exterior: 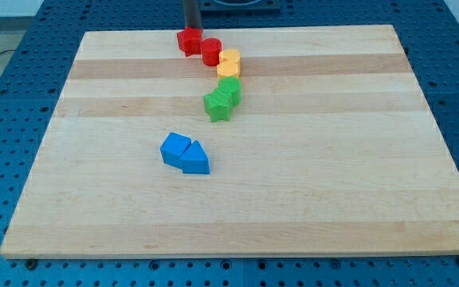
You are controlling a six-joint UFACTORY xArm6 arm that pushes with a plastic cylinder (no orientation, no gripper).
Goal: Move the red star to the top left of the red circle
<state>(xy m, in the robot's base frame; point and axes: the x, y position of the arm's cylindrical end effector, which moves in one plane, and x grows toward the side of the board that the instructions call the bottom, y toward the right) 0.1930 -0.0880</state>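
My tip [192, 29]: a plain rod with no jaws to open or close; its end sits at the board's top edge, touching or just behind the red star.
Red star [188, 41]: right below my tip, against the upper left of the red circle [211, 52], so in my judgement the task looks about done.
Down-right of my tip: two yellow blocks [229, 62], then two green blocks [222, 101] touching in a chain.
Far below my tip: two blue blocks [185, 153], touching.
Board [333, 199]: the star lies close to its top edge.
Risk: pushing further left could slide the star away from the circle or off the edge; pushing downward could jam it into the circle and shunt the yellow blocks.
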